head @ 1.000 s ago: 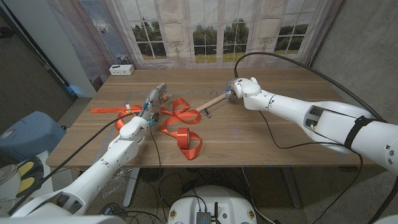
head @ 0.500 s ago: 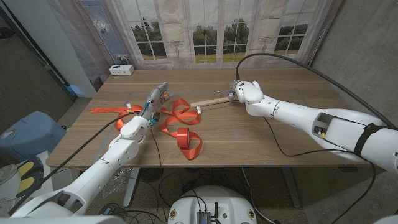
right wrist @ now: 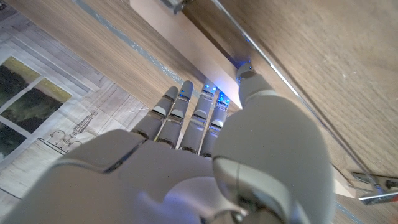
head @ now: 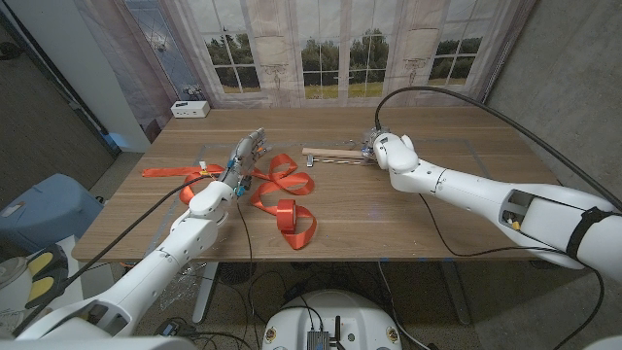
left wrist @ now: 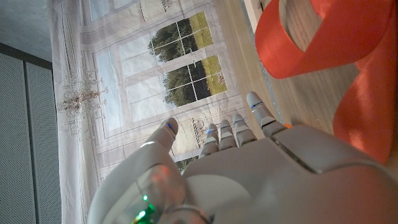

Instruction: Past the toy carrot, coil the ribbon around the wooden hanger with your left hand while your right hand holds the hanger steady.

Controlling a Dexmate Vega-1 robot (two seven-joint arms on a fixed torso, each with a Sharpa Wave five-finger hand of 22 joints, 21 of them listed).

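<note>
The wooden hanger (head: 335, 155) lies on the table, past the middle. My right hand (head: 387, 149) grips it near its middle, fingers curled over the pale bar (right wrist: 186, 48) and thumb beside the metal hook wire (right wrist: 298, 93). The orange ribbon (head: 282, 194) lies in loose loops left of the hanger, one coil standing near the front. My left hand (head: 243, 157) hovers at the ribbon's left side with its fingers stretched out and nothing in them; the ribbon (left wrist: 323, 37) shows just past them. A flat orange strip (head: 165, 172) runs off to the left; I cannot tell whether it is the carrot.
A small white box (head: 190, 109) sits at the table's back left corner. A black cable (head: 457, 97) arcs over the right arm. A blue seat (head: 44, 209) stands off the table's left side. Bare wood (head: 389, 214) lies in front of the right arm.
My right hand has swung the hanger round: its left end has moved away from the ribbon toward the back, and the bar now lies nearly crosswise. The left hand has stayed put.
</note>
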